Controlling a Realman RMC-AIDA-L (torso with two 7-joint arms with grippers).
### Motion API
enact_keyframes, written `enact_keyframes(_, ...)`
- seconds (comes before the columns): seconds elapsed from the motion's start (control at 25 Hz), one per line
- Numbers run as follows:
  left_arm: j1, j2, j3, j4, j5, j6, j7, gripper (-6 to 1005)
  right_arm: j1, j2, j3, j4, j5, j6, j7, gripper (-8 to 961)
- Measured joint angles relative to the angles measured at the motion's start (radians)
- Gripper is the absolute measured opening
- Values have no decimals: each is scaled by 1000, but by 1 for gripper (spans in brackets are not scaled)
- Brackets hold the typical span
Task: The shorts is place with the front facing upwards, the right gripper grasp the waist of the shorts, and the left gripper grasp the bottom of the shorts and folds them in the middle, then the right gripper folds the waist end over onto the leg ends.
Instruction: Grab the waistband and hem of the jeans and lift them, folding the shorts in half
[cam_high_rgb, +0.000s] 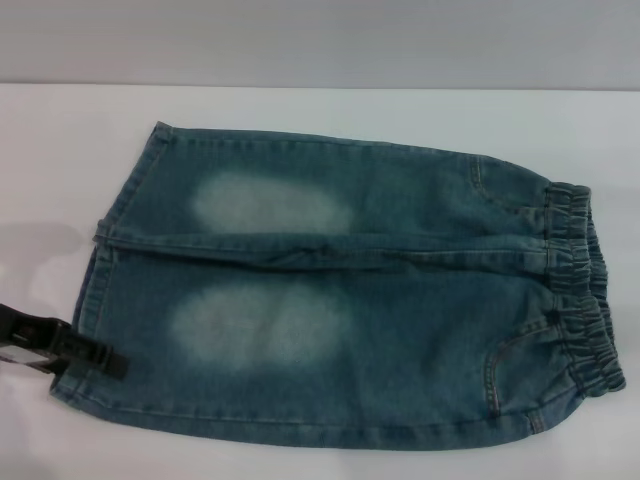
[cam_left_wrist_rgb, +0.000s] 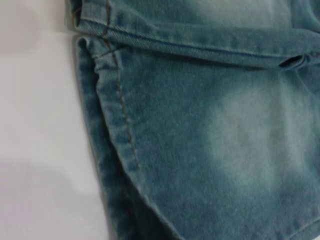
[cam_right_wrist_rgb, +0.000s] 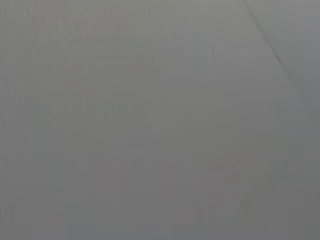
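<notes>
We see the shorts (cam_high_rgb: 340, 290) flat on the white table (cam_high_rgb: 300, 110), not yet folded. The left gripper (cam_high_rgb: 60, 345) sits at the near leg hem (cam_high_rgb: 85, 320); grip unclear. Right gripper unseen. Next: grasp hem and waist (cam_high_rgb: 580, 290).

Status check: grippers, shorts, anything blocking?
Left gripper at the near leg hem. Right gripper out of view. Shorts flat, unfolded, waist on robot's right. Nothing blocking.
</notes>
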Motion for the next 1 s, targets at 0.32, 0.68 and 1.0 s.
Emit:
enact_keyframes(0.32, 0, 5, 2, -1, 9, 9, 0, 763, 3, 0, 3, 0, -2, 1, 0, 608)
enact_keyframes(0.68, 0, 14, 6, -26, 10, 19, 0, 762, 8, 0, 4, 2, -1, 3, 0, 607)
enact_keyframes(1.0, 8, 9, 0, -28, 36, 18, 7, 762, 16, -1, 1, 2, -2, 3, 0, 607)
